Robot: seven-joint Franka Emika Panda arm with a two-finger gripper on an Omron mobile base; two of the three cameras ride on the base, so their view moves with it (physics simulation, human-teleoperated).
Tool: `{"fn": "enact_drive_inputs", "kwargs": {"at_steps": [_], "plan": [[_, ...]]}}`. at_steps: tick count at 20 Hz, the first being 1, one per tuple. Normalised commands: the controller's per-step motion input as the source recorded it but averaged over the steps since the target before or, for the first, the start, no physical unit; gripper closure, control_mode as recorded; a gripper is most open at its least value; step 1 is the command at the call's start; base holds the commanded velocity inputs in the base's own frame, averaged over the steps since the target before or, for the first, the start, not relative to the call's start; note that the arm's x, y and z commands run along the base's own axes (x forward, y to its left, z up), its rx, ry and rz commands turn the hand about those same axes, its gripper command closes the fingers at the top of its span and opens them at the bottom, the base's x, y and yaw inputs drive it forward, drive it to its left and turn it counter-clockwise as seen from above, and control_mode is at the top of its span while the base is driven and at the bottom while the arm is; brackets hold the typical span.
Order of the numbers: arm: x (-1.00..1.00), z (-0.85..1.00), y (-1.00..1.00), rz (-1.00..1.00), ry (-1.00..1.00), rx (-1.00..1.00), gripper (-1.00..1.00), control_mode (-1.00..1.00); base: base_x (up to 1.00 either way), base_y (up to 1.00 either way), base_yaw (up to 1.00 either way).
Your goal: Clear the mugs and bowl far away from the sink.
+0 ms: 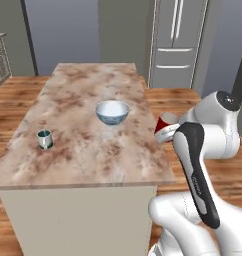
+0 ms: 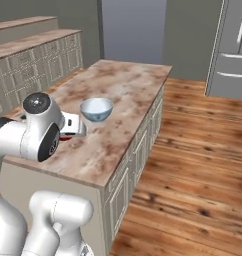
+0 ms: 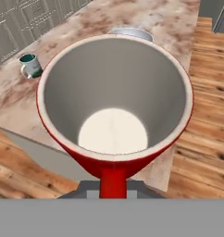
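I hold the plain red cylindrical mug (image 3: 115,104) right in front of my jaws, which are clamped on its red handle low at the near edge of the hand view. The mug's open mouth faces my camera, so I look straight down its pale grey inside to the whitish bottom. My gripper (image 3: 113,185) sits directly beneath the mug in that view, the handle running down between the fingers.

From the left base view the red mug (image 1: 167,126) hangs in the air just past the right-hand edge of the brown-and-cream marbled stone island counter (image 1: 83,150), over the wooden plank floor (image 1: 178,97), tucked close against my white arm. From the right base view only a sliver of the mug's red shows beside my arm's big white joint.

The wide, deep, round bowl (image 1: 112,111), pale blue-white inside with darker blue-grey bands outside, stands upright near the middle of the counter, well apart from the mug I carry. In the hand view its rim (image 3: 130,32) peeks out just beyond the red mug's far lip.

The small whitish mug with a teal inside and a dark green base stands upright toward the counter's left edge, well apart from the bowl and from me.
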Motion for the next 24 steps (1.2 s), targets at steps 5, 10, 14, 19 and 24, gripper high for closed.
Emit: {"fn": "enact_drive_inputs", "kwargs": {"at_steps": [5,10,14,19,24], "plan": [[0.00,0.00,0.00,0.00,0.00,0.00,1.00,1.00,0.08,0.24,0.16],[0.00,0.00,0.00,0.00,0.00,0.00,1.00,1.00,0.00,0.00,0.30],[0.00,0.00,0.00,0.00,0.00,0.00,1.00,1.00,0.07,-0.01,0.29],[0.00,0.00,0.00,0.00,0.00,0.00,1.00,1.00,0.45,-0.07,0.08],[0.00,0.00,0.00,0.00,0.00,0.00,1.00,1.00,0.81,0.00,-0.03]]}}
